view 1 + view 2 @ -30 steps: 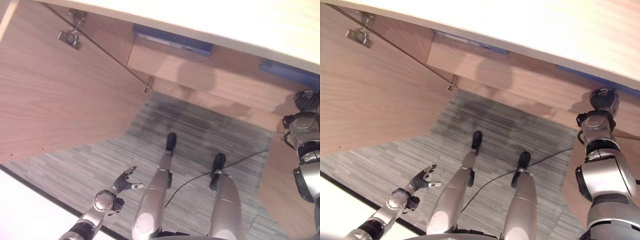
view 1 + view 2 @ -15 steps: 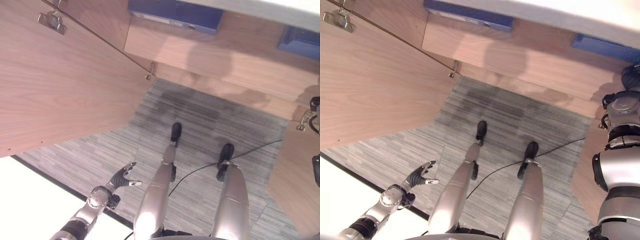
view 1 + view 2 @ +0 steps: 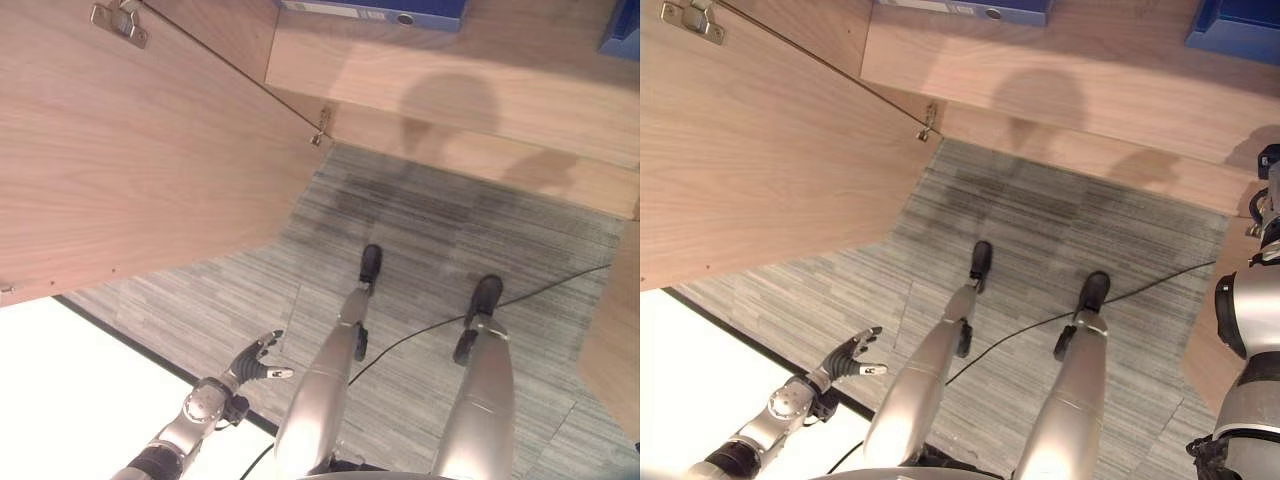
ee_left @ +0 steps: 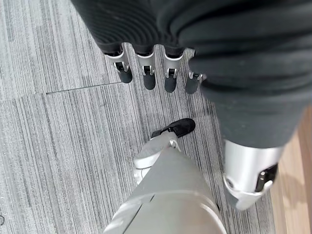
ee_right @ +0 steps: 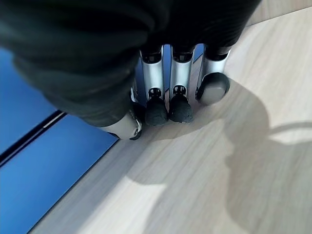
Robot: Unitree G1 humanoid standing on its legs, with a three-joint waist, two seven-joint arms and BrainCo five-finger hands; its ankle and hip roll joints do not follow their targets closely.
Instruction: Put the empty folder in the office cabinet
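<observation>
At far left, the open wooden cabinet door [image 3: 130, 160] swings out over the grey striped carpet [image 3: 440, 240]. Below it the left hand [image 3: 252, 362] hangs low above the carpet, fingers loosely spread and grasping nothing. Up on the cabinet shelf [image 3: 1060, 75], one blue folder [image 3: 970, 8] lies flat at its far edge. Further right, a second blue folder [image 3: 1235, 25] lies on the same shelf. In the right wrist view the right hand [image 5: 170, 92] has its fingers curled, tips on the wooden shelf just beside this folder, grasping nothing.
</observation>
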